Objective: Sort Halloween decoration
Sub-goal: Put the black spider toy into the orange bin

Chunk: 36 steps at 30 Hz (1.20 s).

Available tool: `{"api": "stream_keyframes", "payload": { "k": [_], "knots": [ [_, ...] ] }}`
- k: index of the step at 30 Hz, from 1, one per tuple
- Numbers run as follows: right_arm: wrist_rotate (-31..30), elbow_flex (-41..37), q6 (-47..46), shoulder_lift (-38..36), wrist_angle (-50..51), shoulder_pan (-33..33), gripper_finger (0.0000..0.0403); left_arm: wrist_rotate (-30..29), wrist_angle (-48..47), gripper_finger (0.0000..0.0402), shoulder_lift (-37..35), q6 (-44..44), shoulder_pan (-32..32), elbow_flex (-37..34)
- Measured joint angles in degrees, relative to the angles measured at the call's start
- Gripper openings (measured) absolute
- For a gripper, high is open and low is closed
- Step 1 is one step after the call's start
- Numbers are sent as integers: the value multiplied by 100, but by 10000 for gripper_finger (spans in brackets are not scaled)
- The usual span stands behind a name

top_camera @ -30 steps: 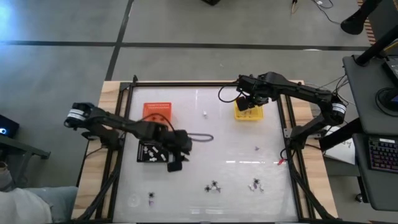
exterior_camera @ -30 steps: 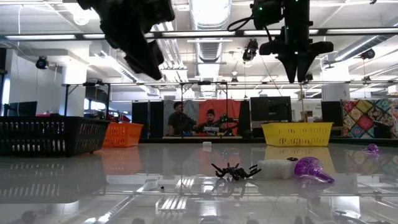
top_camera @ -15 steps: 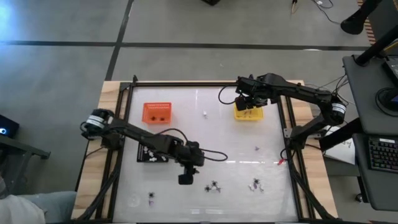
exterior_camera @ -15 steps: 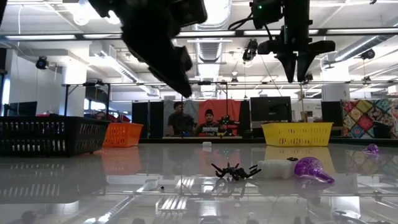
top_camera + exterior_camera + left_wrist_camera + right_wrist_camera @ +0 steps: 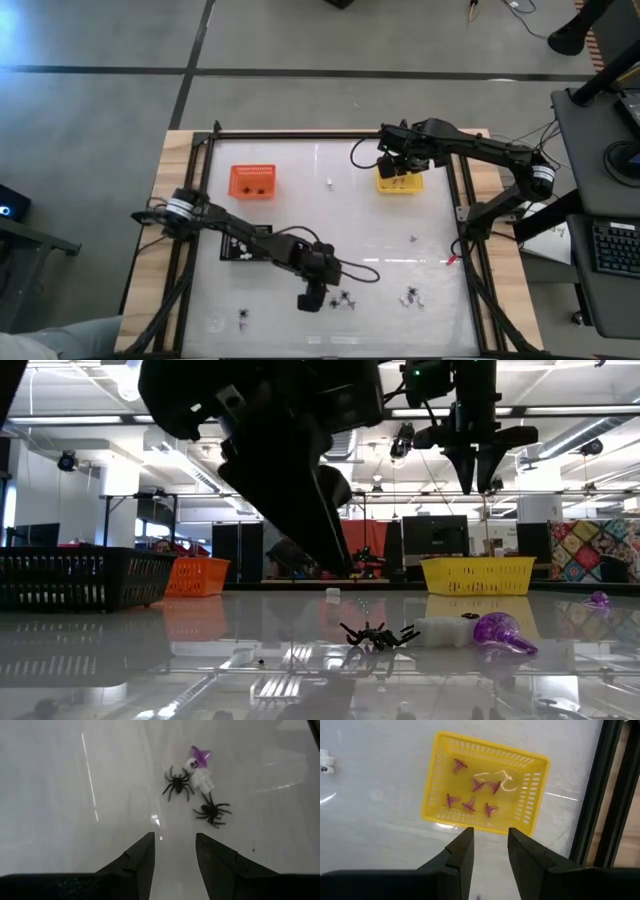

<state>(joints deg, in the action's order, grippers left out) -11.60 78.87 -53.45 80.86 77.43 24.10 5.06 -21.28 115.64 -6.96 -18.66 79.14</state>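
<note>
The Halloween decoration lies scattered on the white table. Two black spiders (image 5: 176, 784) (image 5: 212, 812), a white trinket (image 5: 201, 777) and a purple one (image 5: 200, 755) lie in a cluster (image 5: 345, 299) near the front edge. My left gripper (image 5: 175, 840) hangs open just left of that cluster (image 5: 312, 300), slanting down, with nothing between its fingers. My right gripper (image 5: 489, 834) hangs open high above the yellow tray (image 5: 485, 785), which holds several purple trinkets (image 5: 470, 804).
An orange tray (image 5: 253, 181) and a black tray (image 5: 243, 243) stand at the left. More trinkets lie at the front right (image 5: 411, 296), the front left (image 5: 243, 317), the right (image 5: 412, 239) and the far middle (image 5: 330, 182). A black frame (image 5: 300, 134) rims the table.
My left gripper has swung from beside the black tray toward the table's near edge and to the right, sinking toward the spider cluster, its fingers staying apart. My right gripper has kept its place above the yellow tray.
</note>
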Motion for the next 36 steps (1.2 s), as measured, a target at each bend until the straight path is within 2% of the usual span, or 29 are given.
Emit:
{"api": "stream_keyframes", "payload": {
  "k": [13,25,29,36],
  "knots": [
    [-13,0,4,0,7,-193,109,210,-11,125,796,199,-280,762],
    [-12,-2,4,0,24,-535,109,205,10,119,1111,235,-270,843],
    [-34,-2,4,0,24,-588,107,194,-51,94,1130,410,-269,839],
    [-46,-2,6,0,26,-588,107,191,-253,12,1133,576,-267,841]
  ]
}}
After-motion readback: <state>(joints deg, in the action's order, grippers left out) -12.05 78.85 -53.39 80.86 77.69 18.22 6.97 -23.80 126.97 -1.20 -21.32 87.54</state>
